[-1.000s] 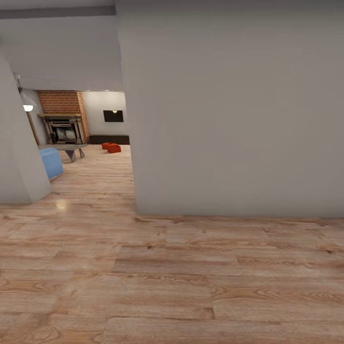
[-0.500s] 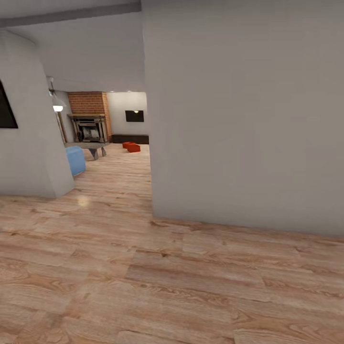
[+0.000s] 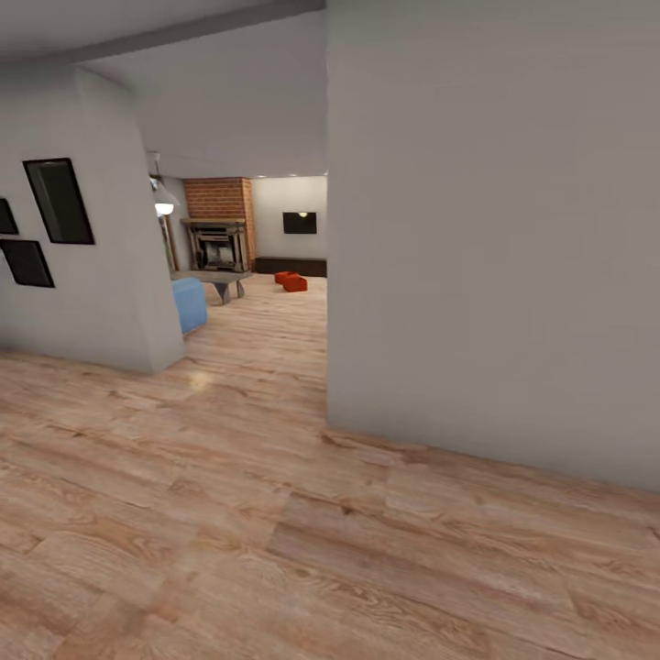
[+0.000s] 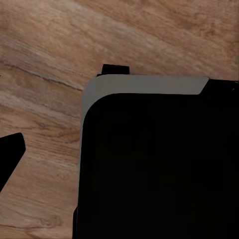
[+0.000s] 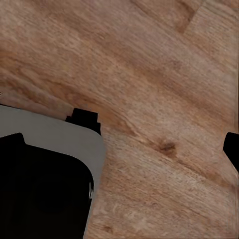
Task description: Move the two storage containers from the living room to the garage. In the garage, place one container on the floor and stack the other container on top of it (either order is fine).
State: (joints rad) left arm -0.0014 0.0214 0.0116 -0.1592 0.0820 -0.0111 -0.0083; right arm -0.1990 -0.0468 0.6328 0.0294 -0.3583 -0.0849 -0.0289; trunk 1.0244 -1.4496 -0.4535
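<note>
**Storage containers: two counted, far end of the living room**

Head view, left to right:
- Picture frames (image 3: 57, 201), dark, on the pale left wall (image 3: 101, 266): three counted, one larger and upper, two smaller toward the picture's edge.
- One lit lamp (image 3: 164, 207) just past that wall's corner.
- One blue seat (image 3: 189, 303) on the plank floor (image 3: 275, 513), beside one low grey table (image 3: 214, 278).
- One red brick fireplace (image 3: 218, 236) behind the table.
- The two storage containers (image 3: 291, 280), orange-red, sit on the wood floor of the living room in front of the long low dark cabinet (image 3: 290, 266). They lie just beside each other; at this range I cannot tell if they touch. Both are far from the camera, seen through the opening.
- One black TV (image 3: 300, 223) on the back wall above the cabinet.
- One broad grey wall (image 3: 495, 257) takes up the right half and cuts off the rest of the room.

Wrist views, floor only beneath:
- Left wrist view: plank floor and a large black body with a grey rim, the robot's base (image 4: 149, 159). A dark tip shows at one edge; the left pincer's opening cannot be told, nor any hold.
- Right wrist view: same floor, a corner of the same grey-rimmed body, one dark tip at the far edge. The right pincer's opening cannot be told either.
</note>
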